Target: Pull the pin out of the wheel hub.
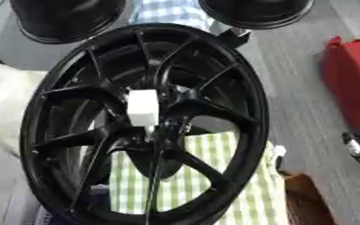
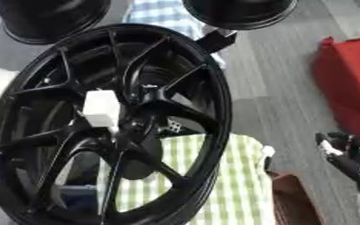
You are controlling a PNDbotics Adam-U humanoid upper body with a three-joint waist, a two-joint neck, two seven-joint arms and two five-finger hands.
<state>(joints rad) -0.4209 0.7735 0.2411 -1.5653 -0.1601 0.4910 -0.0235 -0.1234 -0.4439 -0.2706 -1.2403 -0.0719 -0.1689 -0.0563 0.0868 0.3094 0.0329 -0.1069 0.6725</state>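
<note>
White pin [image 1: 143, 107] remains seated in the black wheel hub [image 1: 149, 125]; extraction not started. Right hand [image 2: 344, 158] near right edge; finger state cannot be determined.

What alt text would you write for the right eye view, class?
A large black spoked wheel hub stands upright, with a white block-shaped pin at its centre. The robot's right hand shows at the right edge, apart from it; green checked cloth lies behind.
</note>
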